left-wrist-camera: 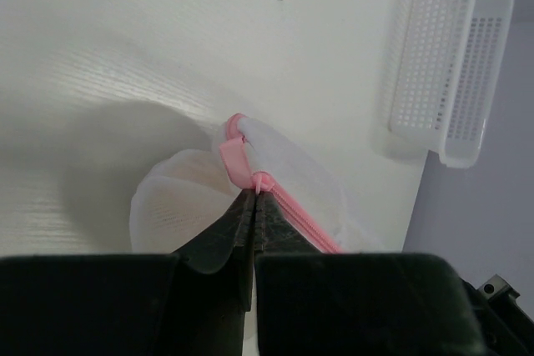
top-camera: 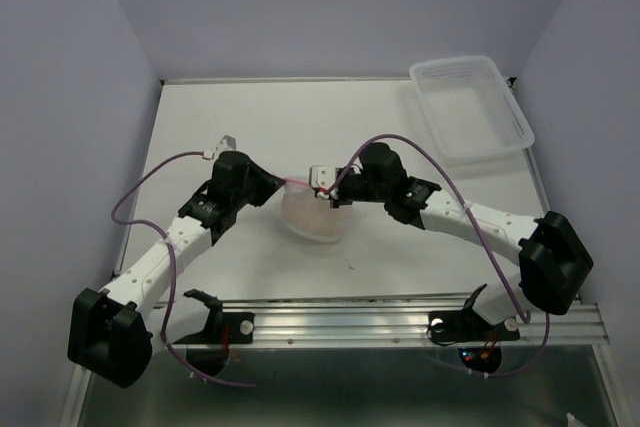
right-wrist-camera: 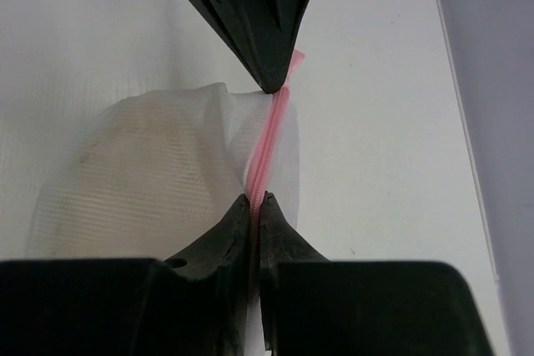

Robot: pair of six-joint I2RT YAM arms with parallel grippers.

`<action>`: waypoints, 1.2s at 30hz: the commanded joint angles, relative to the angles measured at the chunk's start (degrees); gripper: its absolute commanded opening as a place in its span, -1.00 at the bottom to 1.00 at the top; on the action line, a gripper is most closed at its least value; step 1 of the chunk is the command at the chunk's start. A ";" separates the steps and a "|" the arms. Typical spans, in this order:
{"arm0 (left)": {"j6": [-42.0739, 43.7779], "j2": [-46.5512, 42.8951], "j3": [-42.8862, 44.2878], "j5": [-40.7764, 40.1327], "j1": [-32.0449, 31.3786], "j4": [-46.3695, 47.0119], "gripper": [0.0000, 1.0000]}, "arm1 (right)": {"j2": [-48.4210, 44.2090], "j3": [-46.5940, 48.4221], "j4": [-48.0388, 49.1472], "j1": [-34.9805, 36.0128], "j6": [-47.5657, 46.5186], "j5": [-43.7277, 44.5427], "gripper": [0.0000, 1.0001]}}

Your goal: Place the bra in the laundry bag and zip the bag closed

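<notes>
left gripper is pinched tight on the left side of the bag's pink zipper, bag sits mid-scene with the bra showing tan through the mesh, right gripper clamped down on the zipper too, basket far right.

One camera looks down from above the near edge over the whole table. Both wrist cameras sit close, sharing the laundry bag and its pink zipper.

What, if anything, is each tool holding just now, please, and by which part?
Both hold the laundry bag by its pink zipper rim: the left tool pinches one spot, the right tool another further along.
</notes>
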 commanded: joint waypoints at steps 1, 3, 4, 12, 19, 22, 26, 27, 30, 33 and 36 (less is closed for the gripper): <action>2.05 3.00 -1.70 -2.16 2.06 4.60 -1.00 | -6.53 -2.69 3.09 -0.09 0.09 -5.29 -0.89; 2.41 4.32 -1.18 -1.62 2.06 5.75 -1.00 | -8.21 -3.75 3.27 -0.09 -0.26 -6.44 -0.94; 2.93 5.29 -1.00 -2.14 1.97 6.10 -1.00 | -9.78 -4.62 3.44 -0.09 0.09 -7.23 -0.95; 4.78 7.76 1.81 -5.48 2.24 4.61 -1.00 | -14.81 -7.44 5.20 -0.09 0.97 -8.82 -0.95; 13.04 11.79 8.83 -2.50 2.24 9.96 -1.00 | -9.02 -5.25 5.20 -0.09 -2.54 1.54 -0.86; 15.41 17.76 14.02 -0.04 2.32 10.84 -1.00 | -5.85 -2.00 3.98 -1.15 -5.70 6.11 -0.86; 17.96 21.46 21.30 2.51 2.50 13.31 -1.00 | -4.00 2.48 1.16 -3.96 -9.05 6.74 -0.83; 18.31 21.90 22.45 2.69 2.50 13.40 -1.00 | -3.65 3.54 0.29 -4.74 -9.40 6.39 -0.82; 19.98 22.52 24.31 2.34 2.59 16.46 -1.00 | -2.77 6.18 -1.21 -5.27 -11.33 6.12 -0.79; 22.53 22.87 23.70 3.22 2.59 21.30 -1.00 | -1.37 7.24 -2.36 -5.28 -12.48 5.85 -0.72; 25.16 24.54 21.43 2.52 2.68 25.95 -1.00 | 1.17 6.89 -2.80 -5.28 -12.22 6.56 -0.68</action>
